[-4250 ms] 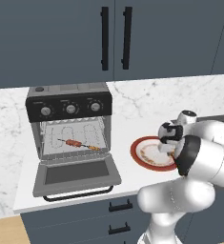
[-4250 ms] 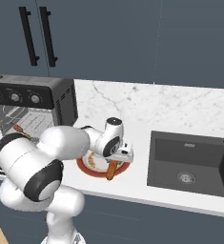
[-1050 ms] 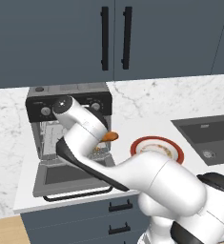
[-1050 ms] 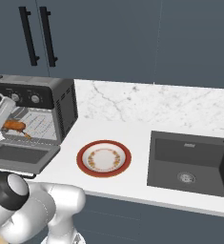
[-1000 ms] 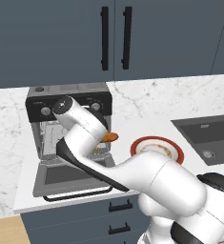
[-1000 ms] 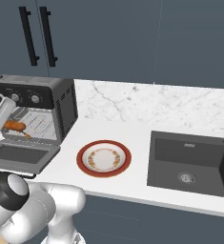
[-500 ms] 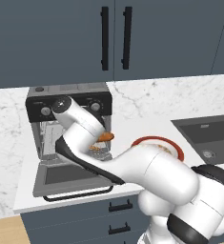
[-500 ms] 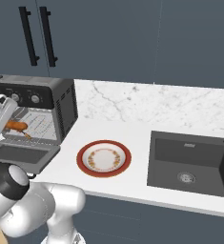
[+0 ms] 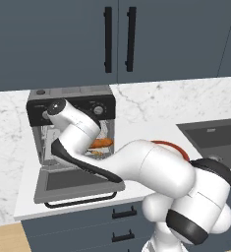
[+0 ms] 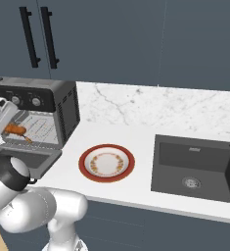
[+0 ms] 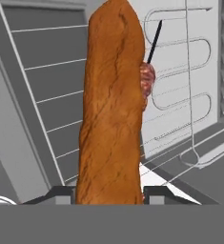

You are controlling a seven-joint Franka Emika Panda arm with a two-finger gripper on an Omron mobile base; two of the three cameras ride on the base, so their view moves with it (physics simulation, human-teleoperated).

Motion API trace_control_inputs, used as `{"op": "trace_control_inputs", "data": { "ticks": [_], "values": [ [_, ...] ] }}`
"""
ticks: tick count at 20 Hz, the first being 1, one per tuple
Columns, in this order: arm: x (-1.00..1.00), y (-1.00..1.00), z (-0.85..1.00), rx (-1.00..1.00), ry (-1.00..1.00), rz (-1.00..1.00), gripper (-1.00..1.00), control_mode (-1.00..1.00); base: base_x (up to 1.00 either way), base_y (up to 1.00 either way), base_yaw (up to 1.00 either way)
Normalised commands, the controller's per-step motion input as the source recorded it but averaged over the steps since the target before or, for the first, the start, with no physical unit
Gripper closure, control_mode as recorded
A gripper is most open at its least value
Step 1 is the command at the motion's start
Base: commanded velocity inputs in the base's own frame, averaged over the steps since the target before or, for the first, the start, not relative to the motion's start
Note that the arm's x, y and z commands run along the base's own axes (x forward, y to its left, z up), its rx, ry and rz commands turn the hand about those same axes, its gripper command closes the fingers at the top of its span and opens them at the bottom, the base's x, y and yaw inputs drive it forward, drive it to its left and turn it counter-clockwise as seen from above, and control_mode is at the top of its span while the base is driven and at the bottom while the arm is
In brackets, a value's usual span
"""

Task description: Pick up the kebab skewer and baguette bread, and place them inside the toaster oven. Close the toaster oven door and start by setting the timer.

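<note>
The end effector (image 11: 110,199) is clamped on the near end of the baguette (image 11: 111,105); its two dark tips sit against either side of the loaf at the bottom of the hand view. The loaf's long axis runs crosswise to the line of the fingers, side to side across the oven (image 9: 72,101) opening. In the left base view the baguette (image 9: 101,142) shows as an orange-brown bar at the oven mouth, just past the arm's wrist; from the right base view it (image 10: 14,130) lies roughly level above the rack (image 10: 35,128).

Beyond the loaf, just to one side of its upper half, sits the skewer (image 11: 149,71): a thin dark stick with a reddish meat chunk, already resting inside on the rack (image 11: 180,100). Baguette and skewer look close together, perhaps touching, though the loaf hides the gap. The coming move likely turns on lowering the loaf beside the skewer without knocking it, then letting go.

Below the end effector the door (image 9: 77,179) hangs fully open, its handle toward the desk (image 10: 136,142) edge. Well away, toward the sink (image 10: 197,166), the plate (image 10: 106,163) stands empty. The knobs (image 10: 35,102) sit above the cavity, untouched as far as can be judged.
</note>
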Motion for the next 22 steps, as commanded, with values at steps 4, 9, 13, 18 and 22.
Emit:
{"op": "trace_control_inputs", "data": {
  "ticks": [4,9,13,18,22],
  "values": [
    [0.0,-0.01,-0.24,0.01,0.0,-0.05,1.0,-1.0,0.0,0.0,0.0],
    [0.0,-0.05,-0.29,0.02,0.0,-0.01,1.0,-1.0,0.0,0.0,0.0],
    [0.0,-0.06,-0.25,0.02,0.0,0.0,1.0,-1.0,0.0,0.0,0.0],
    [0.0,-0.03,-0.13,0.02,0.0,0.0,1.0,-1.0,0.0,0.0,0.0],
    [0.01,-0.02,-0.08,0.03,0.0,0.0,1.0,-1.0,0.0,0.0,0.0]
  ]
}}
